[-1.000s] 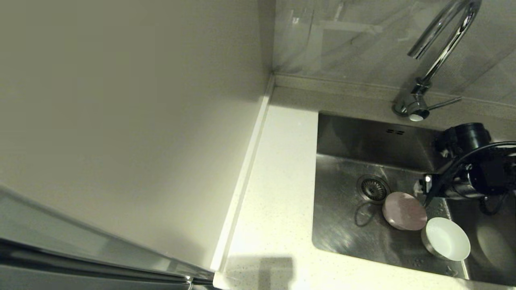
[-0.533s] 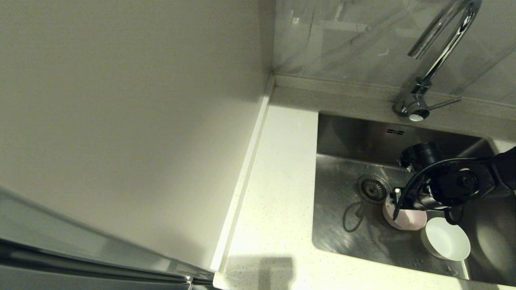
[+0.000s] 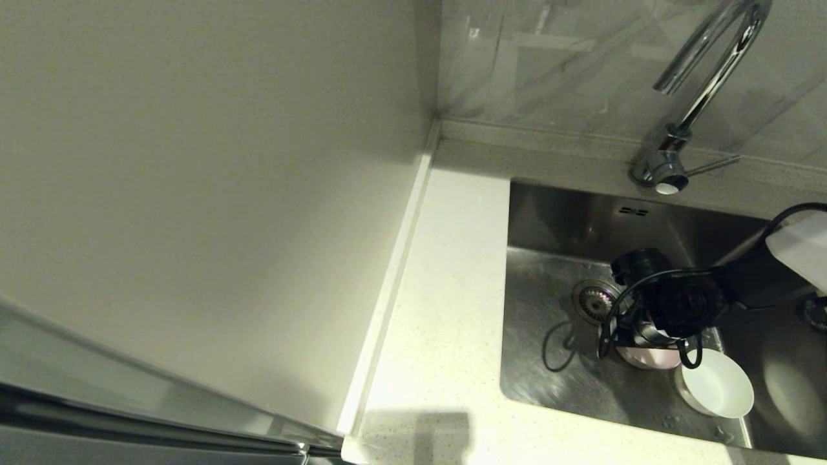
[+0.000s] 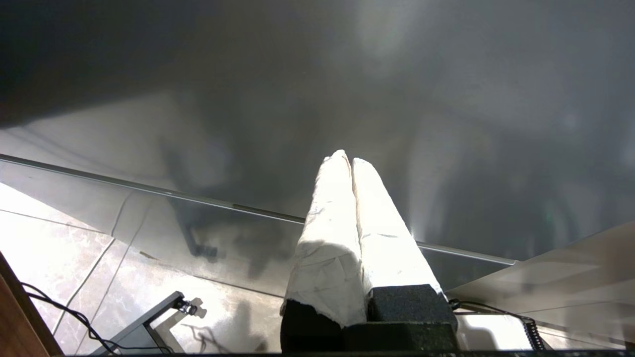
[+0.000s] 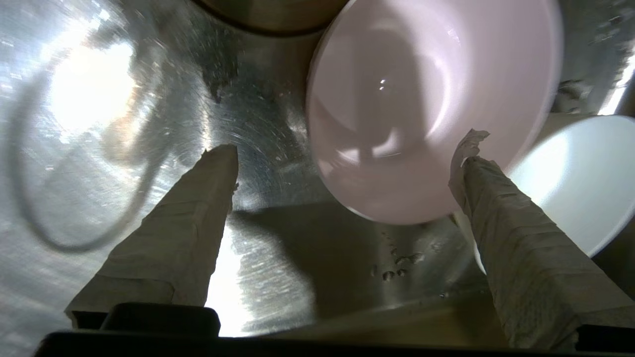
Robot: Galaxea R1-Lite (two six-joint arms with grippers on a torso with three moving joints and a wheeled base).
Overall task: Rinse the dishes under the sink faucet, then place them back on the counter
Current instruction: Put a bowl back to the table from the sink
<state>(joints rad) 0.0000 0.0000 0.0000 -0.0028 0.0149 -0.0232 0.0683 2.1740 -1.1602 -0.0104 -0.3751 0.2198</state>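
Note:
The pink bowl (image 5: 426, 99) lies in the steel sink (image 3: 549, 368) beside the round drain (image 3: 593, 300), with the white bowl (image 5: 575, 183) touching it on the right. My right gripper (image 5: 345, 151) hangs open just above the sink floor. One taped finger (image 5: 476, 168) is at the pink bowl's rim and the other (image 5: 213, 173) is over bare steel. In the head view my right wrist (image 3: 672, 303) covers most of the pink bowl (image 3: 646, 358); the white bowl (image 3: 717, 384) shows fully. The grey-blue bowl is out of view. My left gripper (image 4: 347, 159) is shut and empty, parked low by a dark panel.
The chrome faucet (image 3: 707, 77) rises behind the sink, its spout high above the basin and its lever (image 3: 711, 166) pointing right. The cream counter (image 3: 446, 310) runs left of the sink, bounded by a beige wall panel (image 3: 194, 194). Water drops dot the sink floor.
My right arm has swung left and down across the sink, from its right side to directly over the pink bowl, now hiding most of it. The bowls have not moved.

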